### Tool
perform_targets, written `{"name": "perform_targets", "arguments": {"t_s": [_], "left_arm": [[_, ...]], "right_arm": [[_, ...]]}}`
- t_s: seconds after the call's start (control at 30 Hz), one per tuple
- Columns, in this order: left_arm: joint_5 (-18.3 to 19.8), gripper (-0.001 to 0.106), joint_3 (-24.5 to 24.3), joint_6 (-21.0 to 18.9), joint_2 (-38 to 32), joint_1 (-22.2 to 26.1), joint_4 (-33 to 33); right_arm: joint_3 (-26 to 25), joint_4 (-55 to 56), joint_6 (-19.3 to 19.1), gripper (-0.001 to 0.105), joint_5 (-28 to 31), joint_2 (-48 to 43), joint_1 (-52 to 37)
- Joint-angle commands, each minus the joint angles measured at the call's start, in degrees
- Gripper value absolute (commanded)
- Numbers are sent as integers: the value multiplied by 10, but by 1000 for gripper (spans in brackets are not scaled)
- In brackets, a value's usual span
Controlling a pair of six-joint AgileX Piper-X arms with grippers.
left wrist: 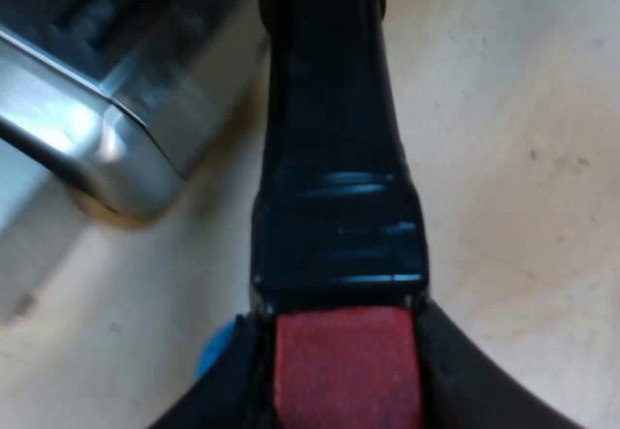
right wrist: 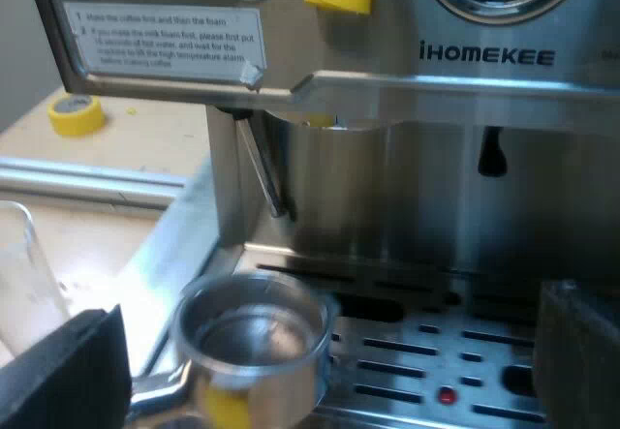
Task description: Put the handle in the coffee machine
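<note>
Metal holder (left wrist: 334, 187) with a dark, red-ended handle is hanging loose at the silver espresso machine (right wrist: 387, 206), not locked in.
Its round steel basket (right wrist: 254, 337) is hovering open side up by the slotted drip tray (right wrist: 436, 352). The left gripper (left wrist: 344, 371) is clamping the handle's red end; the right gripper (right wrist: 320, 361) is facing the machine, fingers spread wide.

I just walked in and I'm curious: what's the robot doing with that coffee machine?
The left gripper is clamped on the red end of the holder's handle. The holder's metal cup is down by the drip tray, not yet locked into the espresso machine. The right gripper is open near its front.
</note>
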Motion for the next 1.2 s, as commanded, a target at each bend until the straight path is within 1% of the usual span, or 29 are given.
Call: {"name": "perform_targets", "arguments": {"t_s": [0.03,0.07,0.1,0.17,0.23,0.3,0.37,0.43,0.6,0.63,0.67,0.73,0.83,0.87,0.93,1.07,1.2], "left_arm": [[52,0,-32,5,14,1,-8],[52,0,-40,5,25,1,-8],[52,0,-42,5,31,1,-8],[52,0,-53,7,54,1,-16],[55,0,-60,8,70,-1,-16],[55,0,-66,11,83,-3,-16],[55,0,-70,27,99,-3,-17],[55,0,-72,34,108,-3,-18],[55,0,-71,34,120,-3,-29],[56,0,-71,34,130,-3,-42],[56,0,-74,39,138,-10,-51],[56,0,-75,44,141,-14,-50],[55,0,-83,48,150,-35,-51],[55,0,-90,46,157,-49,-53],[55,0,-98,29,169,-63,-67],[55,0,-106,5,186,-65,-89],[55,0,-108,5,190,-65,-96]], "right_arm": [[-2,-24,-3,84,-1,3,-3],[-2,-38,-37,84,-1,11,-4],[-2,-44,-51,84,-1,16,-4],[-2,-96,-115,84,-1,41,-4],[-2,-140,-142,84,1,60,-4],[-2,-196,-153,84,21,81,-4],[-2,-250,-192,84,47,105,-4],[-2,-280,-202,84,47,123,-4],[-2,-339,-227,84,54,146,-4],[-2,-352,-235,84,61,152,-4],[-2,-414,-277,84,73,173,-4],[-2,-422,-281,84,73,179,-4],[-2,-430,-281,84,73,186,-4],[-2,-443,-281,84,95,201,-6],[-2,-450,-281,84,108,202,-6],[4,-451,-282,84,101,203,-11],[16,-458,-282,84,94,203,-24]]}}
